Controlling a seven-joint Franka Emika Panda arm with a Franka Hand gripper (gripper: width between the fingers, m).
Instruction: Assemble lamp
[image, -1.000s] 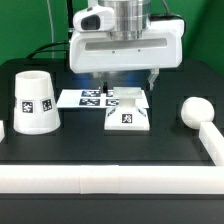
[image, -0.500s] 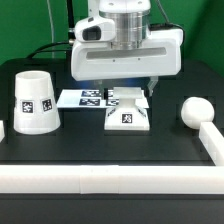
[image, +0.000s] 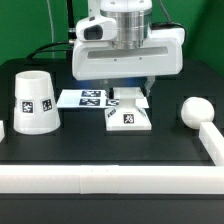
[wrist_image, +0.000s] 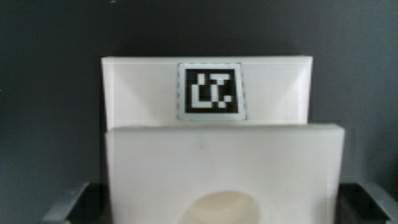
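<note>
At bench (image: 100, 150) centre we hold the pincer (image: 130, 90) closed on the base (image: 129, 116), gripping it; in the exterior view shade (image: 33, 100) waits at nine o'clock, bulb (image: 192, 110) at three.

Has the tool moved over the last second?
Yes: the tool has come down closer to the low square white plastic lamp base, judged against the flat white marker board in the exterior view.
</note>
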